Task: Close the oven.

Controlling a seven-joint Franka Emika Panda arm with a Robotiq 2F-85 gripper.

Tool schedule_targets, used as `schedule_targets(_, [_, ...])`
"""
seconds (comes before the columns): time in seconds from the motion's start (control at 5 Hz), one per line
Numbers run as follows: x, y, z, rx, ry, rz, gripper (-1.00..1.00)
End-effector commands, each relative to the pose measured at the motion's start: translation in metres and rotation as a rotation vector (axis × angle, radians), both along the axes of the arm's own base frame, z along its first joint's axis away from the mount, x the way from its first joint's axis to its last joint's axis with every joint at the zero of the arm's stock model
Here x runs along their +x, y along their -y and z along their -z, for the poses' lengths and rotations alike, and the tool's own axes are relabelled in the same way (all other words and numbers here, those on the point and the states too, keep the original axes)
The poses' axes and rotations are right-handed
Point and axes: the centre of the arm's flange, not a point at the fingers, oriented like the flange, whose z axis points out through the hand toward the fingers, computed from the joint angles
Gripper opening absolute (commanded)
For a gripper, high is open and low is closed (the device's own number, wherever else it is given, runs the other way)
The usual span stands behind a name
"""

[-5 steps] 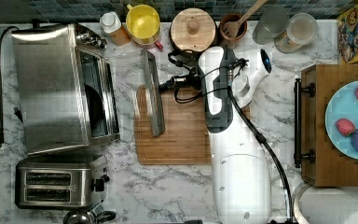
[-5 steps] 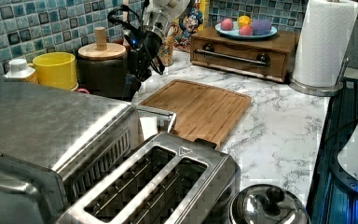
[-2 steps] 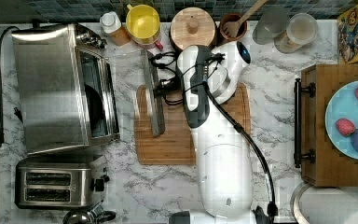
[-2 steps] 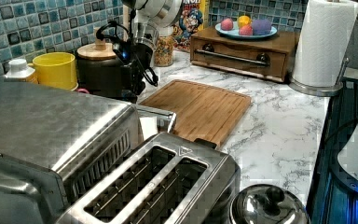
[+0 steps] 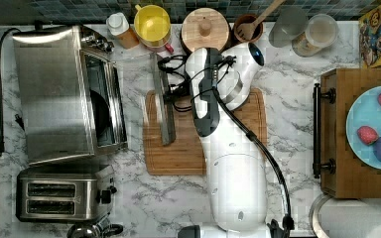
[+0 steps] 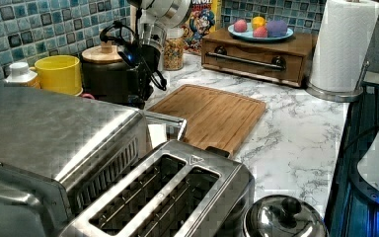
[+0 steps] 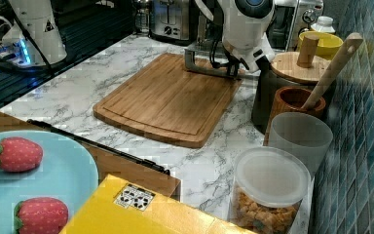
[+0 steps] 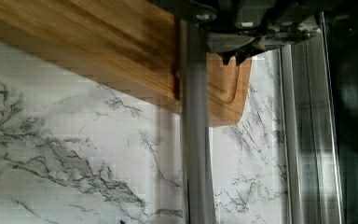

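The oven (image 5: 54, 94) sits on the marble counter (image 5: 287, 148) at the top view's left, its door dropped open so that the glass panel lies flat and the long bar handle (image 5: 161, 99) rests over the near edge of the wooden cutting board (image 5: 178, 148) beside it. The oven's cavity shows as a dark strip behind the glass, and what is inside cannot be made out. Its black cord (image 5: 0, 89) runs down the far side, away from the board. The gripper (image 5: 171, 96) hangs right at the handle, about midway along the bar; in the top view cables and the wrist cover its fingers, and in the wrist view the dark finger tips (image 8: 235, 56) sit just beside the bar, yet I cannot tell whether they are spread or pinched on it. In the left view the oven's steel top fills the foreground and hides most of the door, with one corner of the handle frame (image 6: 170, 126) poking out. On the oven's other side stands a two-slot toaster (image 5: 62, 193), touching or nearly touching it, and a kettle lid (image 6: 284, 217) beside that is cut off by the frame. Behind the oven's open door, along the tiled wall, are a yellow mug (image 5: 152, 22) and a wood-lidded canister (image 5: 205, 29).
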Motion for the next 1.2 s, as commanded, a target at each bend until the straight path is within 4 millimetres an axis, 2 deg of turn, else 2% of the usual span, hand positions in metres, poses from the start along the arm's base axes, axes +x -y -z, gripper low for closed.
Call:
schedule_targets(0.2, [0.004,-0.095,-0.109,0.054,0.063,-0.108,-1.00])
schedule_targets(0.6, [-0.014,-0.147,-0.166,0.050,0.143,-0.175,-1.00])
schedule_targets(0.8, [-0.029,-0.170,-0.186,0.005,0.196,-0.183,-1.00])
schedule_targets(1.0, [-0.035,-0.217,-0.196,-0.145,0.221,-0.249,-1.00])
schedule_targets(1.2, [-0.051,-0.258,-0.192,-0.283,0.276,-0.294,-1.00])
